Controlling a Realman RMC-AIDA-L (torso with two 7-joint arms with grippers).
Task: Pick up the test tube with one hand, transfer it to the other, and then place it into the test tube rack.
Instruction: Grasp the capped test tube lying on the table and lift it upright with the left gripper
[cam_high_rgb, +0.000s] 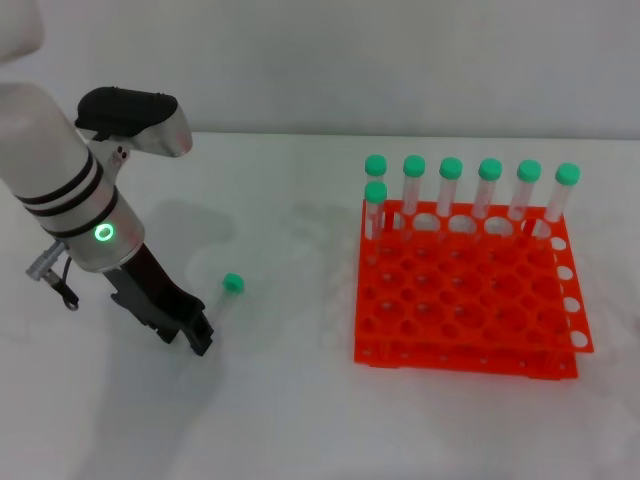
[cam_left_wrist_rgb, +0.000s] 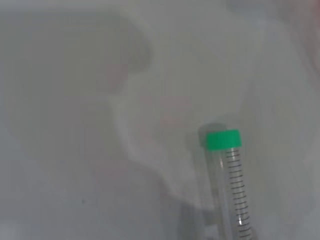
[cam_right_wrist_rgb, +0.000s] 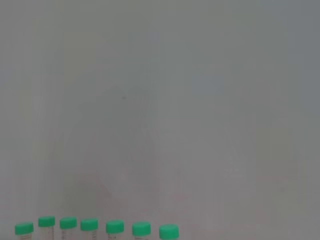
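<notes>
The slim clear green-capped test tube (cam_high_rgb: 226, 296) lies on the white table (cam_high_rgb: 280, 420), well apart from the bright orange gridded plastic rack (cam_high_rgb: 465, 300). The black two-fingered left gripper (cam_high_rgb: 197, 335) angles down just beside the tube's lower end, possibly touching it; its fingers are spread.

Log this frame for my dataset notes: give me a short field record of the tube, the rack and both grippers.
loose test tube: lying on the white table, green cap away from the gripper, left of the rack
left gripper: low over the table at the tube's lower end; open; grasp cannot be told
test tube rack: orange, right side of the table
racked tubes: seven upright, at the far edge
right gripper: not in view
</notes>
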